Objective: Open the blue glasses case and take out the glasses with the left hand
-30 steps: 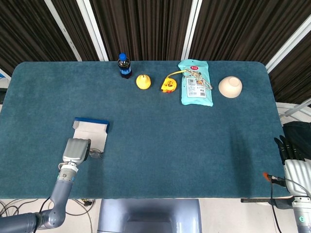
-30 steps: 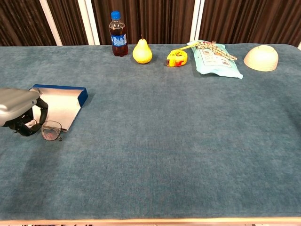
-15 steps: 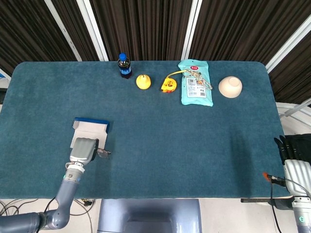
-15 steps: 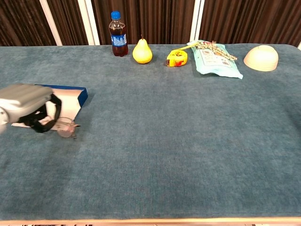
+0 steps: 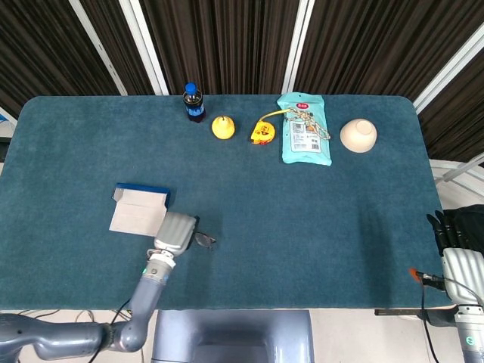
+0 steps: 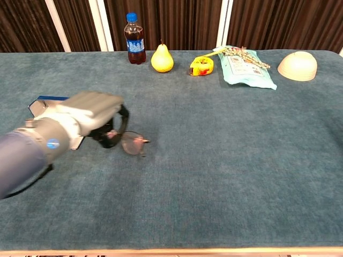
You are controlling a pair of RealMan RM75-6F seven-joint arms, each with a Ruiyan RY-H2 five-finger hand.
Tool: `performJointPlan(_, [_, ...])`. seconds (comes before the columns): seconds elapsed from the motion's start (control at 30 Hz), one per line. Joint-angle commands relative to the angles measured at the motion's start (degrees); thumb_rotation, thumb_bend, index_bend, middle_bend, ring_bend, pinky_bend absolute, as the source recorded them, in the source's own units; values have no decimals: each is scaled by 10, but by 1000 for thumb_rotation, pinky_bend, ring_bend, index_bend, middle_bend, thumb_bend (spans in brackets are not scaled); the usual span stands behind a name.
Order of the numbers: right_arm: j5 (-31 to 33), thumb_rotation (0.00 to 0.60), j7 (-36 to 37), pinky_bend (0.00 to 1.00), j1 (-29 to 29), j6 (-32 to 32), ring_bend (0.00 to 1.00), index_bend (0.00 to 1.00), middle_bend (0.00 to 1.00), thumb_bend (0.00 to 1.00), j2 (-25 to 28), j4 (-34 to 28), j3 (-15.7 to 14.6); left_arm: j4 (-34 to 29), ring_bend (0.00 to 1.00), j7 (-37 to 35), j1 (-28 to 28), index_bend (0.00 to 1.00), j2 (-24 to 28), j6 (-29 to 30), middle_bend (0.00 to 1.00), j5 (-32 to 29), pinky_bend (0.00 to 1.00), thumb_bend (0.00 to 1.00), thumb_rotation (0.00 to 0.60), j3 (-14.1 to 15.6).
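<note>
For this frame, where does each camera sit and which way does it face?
Head view: high above the near edge, looking steeply down on the whole table; shows the left hand and forearm holding the glasses, plus the right hand off the right edge.
Chest view: low at the near edge, looking across the table toward the curtains; shows the left hand and forearm only.
Shared: left hand, glasses, open glasses case, bottle, pear, tape measure, snack bag, bowl.

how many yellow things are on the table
2: a yellow pear at the far edge beside the cola bottle, and a yellow tape measure between the pear and the teal snack bag. None seem hidden.
</note>
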Motion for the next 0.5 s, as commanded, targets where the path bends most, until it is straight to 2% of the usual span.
performJointPlan(0.03, [2,600,0,214,0,-2,0,0,0,175,0,0,0,26,959,13,-26,598,-34,-1,1000,-20,1000,481,600,-25])
performJointPlan(0.2, [3,600,-1,214,1,-2,0,0,0,176,0,0,0,58,957,24,-49,566,-67,-3,1000,-45,1000,472,600,-47])
performJointPlan(0.27, [4,600,0,214,1,-3,0,0,0,175,0,0,1,75,952,28,-57,504,-80,-1,1000,-56,1000,434,600,-53])
performJointPlan(0.37, [6,600,0,215,0,-3,0,0,0,175,1,0,2,85,944,31,-61,425,-87,3,1000,-62,1000,352,600,-53])
performJointPlan(0.5, [5,600,1,215,0,-3,0,0,0,176,1,0,1,81,936,13,-56,355,-80,10,1000,-49,1000,295,600,-47])
